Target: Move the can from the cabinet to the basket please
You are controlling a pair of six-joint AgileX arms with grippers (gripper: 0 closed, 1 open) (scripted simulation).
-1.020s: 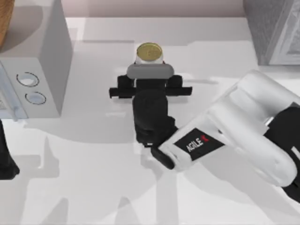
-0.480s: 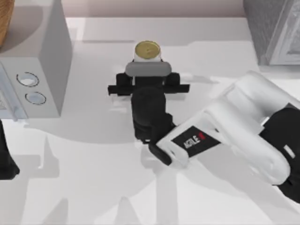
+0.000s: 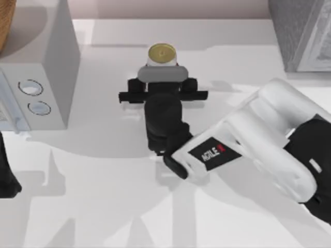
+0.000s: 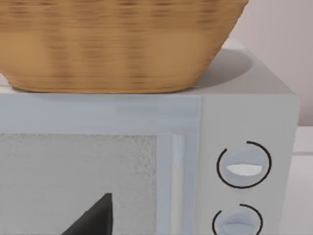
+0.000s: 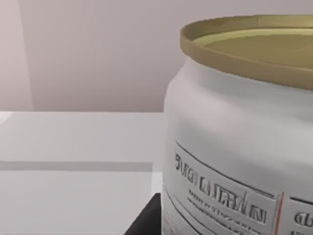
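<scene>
The can (image 3: pixel 162 53), white with a dull gold top, stands out in the middle of the table's far half, well left of the cabinet (image 3: pixel 296 32) at the far right corner. My right gripper (image 3: pixel 162 65) is shut on the can, reaching in from the right; the right wrist view has the can (image 5: pixel 239 142) very close, with a dark fingertip (image 5: pixel 146 223) against its lower side. The basket (image 3: pixel 3 25) shows its tan curved edge at the far left, and the left wrist view shows the basket (image 4: pixel 117 44) resting on top of the pale grey box.
A pale grey box with two round dials (image 3: pixel 40 49) stands at the left under the basket; its dials (image 4: pixel 243 167) face my parked left arm (image 3: pixel 7 173). White tabletop (image 3: pixel 103 206) stretches across the near side.
My right gripper, with the can in it, has shifted a little to the left and toward the far side of the table. The left arm has not moved.
</scene>
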